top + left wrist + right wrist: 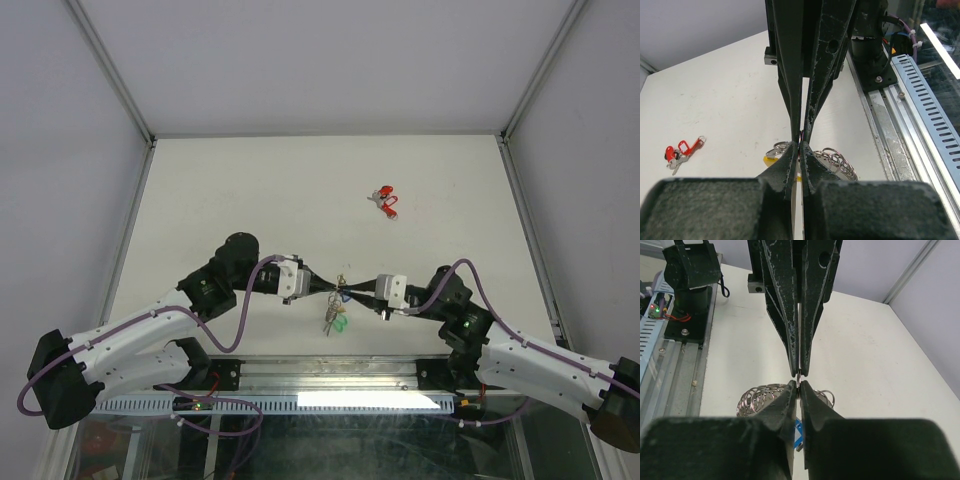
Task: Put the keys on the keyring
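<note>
— Foremost in the left wrist view, the left gripper (800, 150) was seen; how was it set?

— Its jaws were found pressed together, tip to tip against the right gripper (799, 386); a sliver of metal was glimpsed at the tips, but what was pinched could not be told.

— And the right one?

— Only a hairline slit was shown between its jaws; whether anything was gripped could not be told.

— Where was the keyring (836, 160) placed?

— It was seen directly beneath the meeting tips, near the front edge of the table (250, 180); its silvery coils were spread to either side; its yellow arc (769, 161) was partly hidden by the fingers; a green tag (340, 325) and a blue tag (797, 432) were bunched with it.

— What else was noted around?

— Red-tagged keys (384, 200) were seen lying well apart, farther out on the table; a metal rail (895, 125) was seen near the ring, along the near edge; the ring's middle was blocked in both wrist views by the two pairs of fingers.
</note>
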### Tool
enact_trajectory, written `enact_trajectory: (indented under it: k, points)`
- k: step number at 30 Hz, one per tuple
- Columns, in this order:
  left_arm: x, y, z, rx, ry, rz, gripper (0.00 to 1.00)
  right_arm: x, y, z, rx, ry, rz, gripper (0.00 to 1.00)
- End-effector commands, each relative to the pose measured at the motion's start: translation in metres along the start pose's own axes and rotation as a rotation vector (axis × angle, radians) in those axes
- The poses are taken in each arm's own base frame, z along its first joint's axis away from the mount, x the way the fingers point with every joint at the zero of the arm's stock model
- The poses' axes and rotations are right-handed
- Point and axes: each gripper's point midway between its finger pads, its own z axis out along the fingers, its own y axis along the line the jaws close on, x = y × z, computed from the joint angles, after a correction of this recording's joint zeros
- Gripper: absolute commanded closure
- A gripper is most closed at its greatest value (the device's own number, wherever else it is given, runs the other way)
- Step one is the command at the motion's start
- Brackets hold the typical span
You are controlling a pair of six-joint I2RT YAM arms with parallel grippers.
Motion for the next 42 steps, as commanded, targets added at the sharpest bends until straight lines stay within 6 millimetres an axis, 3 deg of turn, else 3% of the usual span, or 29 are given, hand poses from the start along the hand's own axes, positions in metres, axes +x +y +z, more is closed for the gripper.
enact_trajectory:
  k: [1,11,16,21,31,42]
  points:
    - [-0.030,0.012,0.001,-0.020,-0.061,0.084,1.00,-0.025,-0.012,0.003,0.030,-0.045,-0.021,0.97]
    - [-0.031,0.012,-0.001,-0.034,-0.069,0.086,1.00,-0.032,-0.018,-0.001,0.076,-0.079,-0.017,1.00]
    - [-0.040,0.009,-0.006,-0.053,-0.126,0.096,0.80,-0.043,-0.020,-0.003,0.092,-0.128,-0.024,1.00]
    - [-0.043,0.007,-0.007,-0.061,-0.154,0.087,0.67,-0.052,-0.021,-0.004,0.093,-0.164,-0.029,1.00]
    - [-0.052,0.006,-0.009,-0.072,-0.205,0.091,0.67,-0.080,-0.017,-0.011,0.090,-0.315,-0.056,1.00]
    - [-0.063,0.011,-0.011,-0.097,-0.249,0.081,0.70,-0.084,-0.015,-0.010,0.063,-0.314,-0.091,1.00]
